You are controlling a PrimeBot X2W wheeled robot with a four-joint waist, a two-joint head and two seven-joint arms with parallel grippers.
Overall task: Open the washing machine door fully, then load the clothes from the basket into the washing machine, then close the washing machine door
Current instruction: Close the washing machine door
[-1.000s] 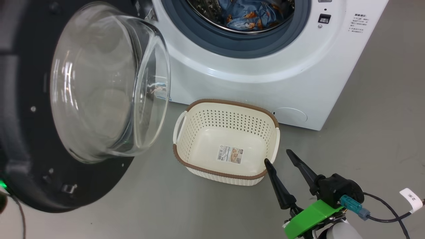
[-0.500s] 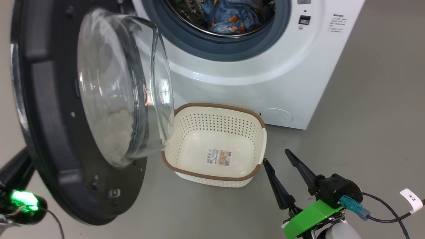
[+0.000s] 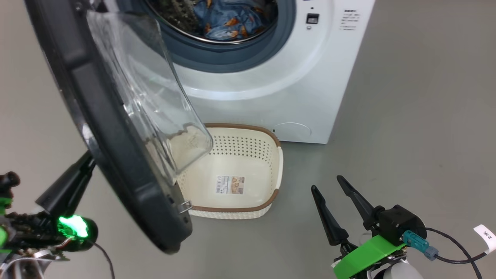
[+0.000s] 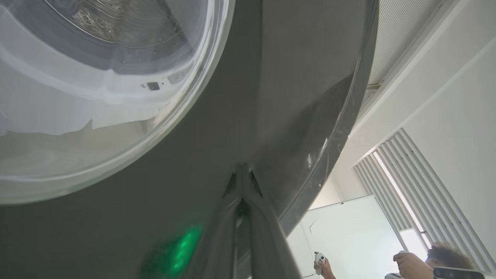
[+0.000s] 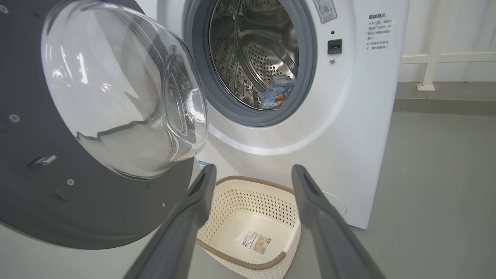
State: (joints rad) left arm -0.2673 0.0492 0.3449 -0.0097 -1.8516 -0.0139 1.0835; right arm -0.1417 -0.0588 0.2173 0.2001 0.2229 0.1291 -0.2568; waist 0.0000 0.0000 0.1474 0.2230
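Left hand (image 4: 243,169) pinched, against door (image 3: 116,155) | door overhangs basket (image 3: 279,162) | clothes (image 3: 228,19) inside drum (image 5: 248,50)

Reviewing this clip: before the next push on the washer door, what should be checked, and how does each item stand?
1. Light blue bear-print clothes inside the steel drum of the big white front-loading washing machine, none on the grey-blue gasket: ok.
2. Cream perforated plastic basket empty: ok.
3. Left gripper shut, tips against the round black-rimmed glass door: ok.
4. Right gripper open, empty, away from the door: ok.
5. Door's swing clears the basket: cannot tell.
6. Door closed: not ok, ajar.
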